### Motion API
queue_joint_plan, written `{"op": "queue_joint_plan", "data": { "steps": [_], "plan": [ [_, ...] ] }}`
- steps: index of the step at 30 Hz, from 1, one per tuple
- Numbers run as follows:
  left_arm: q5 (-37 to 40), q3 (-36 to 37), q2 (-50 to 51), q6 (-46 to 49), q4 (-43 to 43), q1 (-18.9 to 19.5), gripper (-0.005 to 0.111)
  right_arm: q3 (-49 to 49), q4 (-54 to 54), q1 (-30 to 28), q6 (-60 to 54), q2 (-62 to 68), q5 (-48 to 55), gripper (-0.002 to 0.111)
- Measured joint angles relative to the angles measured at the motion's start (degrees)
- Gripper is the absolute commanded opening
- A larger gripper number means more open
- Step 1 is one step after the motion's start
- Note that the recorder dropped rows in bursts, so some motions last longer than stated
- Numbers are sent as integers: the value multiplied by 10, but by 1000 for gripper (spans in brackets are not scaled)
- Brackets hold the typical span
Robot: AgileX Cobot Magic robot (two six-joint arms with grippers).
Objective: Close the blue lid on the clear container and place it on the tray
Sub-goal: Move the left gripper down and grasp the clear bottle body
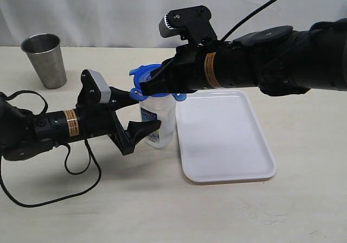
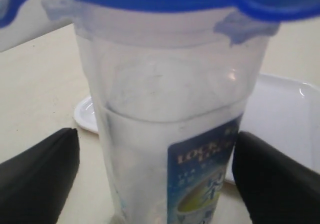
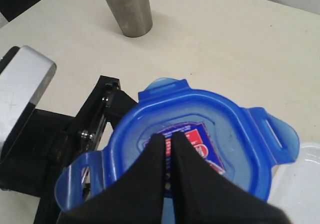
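This looks like a robot lab. A black left arm [image 1: 49,126] and a black right arm [image 1: 282,64], with loose cables [image 1: 54,197], reach over a plain cream bench [image 1: 303,210]. A white curtain [image 1: 108,10] hangs behind. Few things are out: a tray [image 1: 222,140] near the right tool [image 1: 145,85], a steel cup [image 1: 45,59] farther off.

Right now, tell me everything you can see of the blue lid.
The blue lid is translucent bright blue plastic, roughly round, with a printed label at its centre. Its slotted flaps splay outward, apparently unlatched. It sits on the mouth of the clear container, and the shut right pincer rests its tips on the label.
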Motion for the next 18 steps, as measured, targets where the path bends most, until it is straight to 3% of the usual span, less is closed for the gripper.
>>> {"op": "queue_joint_plan", "data": {
  "steps": [18],
  "plan": [
    [-10,-52,44,27,15,-14,84,0,0,0,0,0,-1,5]
  ]
}}
